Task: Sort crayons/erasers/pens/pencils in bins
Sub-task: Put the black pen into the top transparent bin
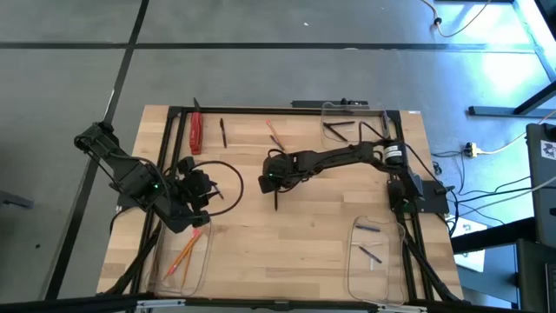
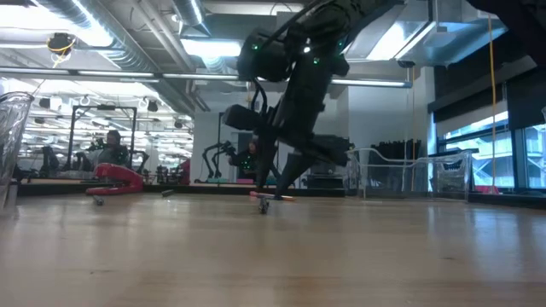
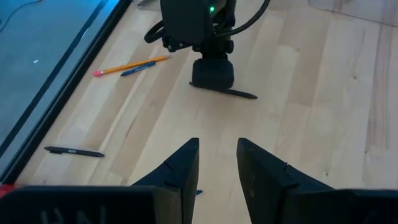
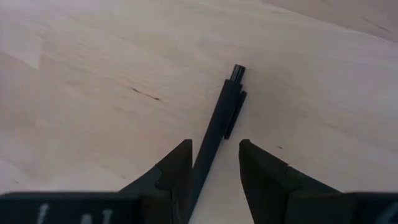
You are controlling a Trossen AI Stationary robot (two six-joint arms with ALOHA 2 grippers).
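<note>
A black pen [image 4: 217, 118] lies flat on the wooden table near its middle [image 1: 276, 200]. My right gripper [image 4: 214, 149] points down over one end of it, open, with one finger on each side [image 1: 271, 181]. My left gripper [image 3: 217, 146] is open and empty, high over the table's left part [image 1: 201, 187]. The left wrist view shows the right gripper [image 3: 211, 71] standing over the pen [image 3: 233, 93]. An orange pencil [image 3: 134, 64] and another black pen [image 3: 74, 151] lie loose farther off. My right gripper's fingers come from above and lie across the pen, nearer the end with its clip. One finger [image 4: 177, 165] stands right beside the pen's barrel [image 4: 202, 165]; I cannot tell whether it touches. The pen rests flat on the table.
Three clear bins stand on the table: near left [image 1: 200, 276] with pencils [image 1: 187, 252], near right [image 1: 352, 261] with short dark sticks [image 1: 372, 254], far right [image 1: 326, 109] with pens [image 1: 337, 127]. A red tool [image 1: 195, 132] and a loose pen [image 1: 223, 130] lie at the far edge.
</note>
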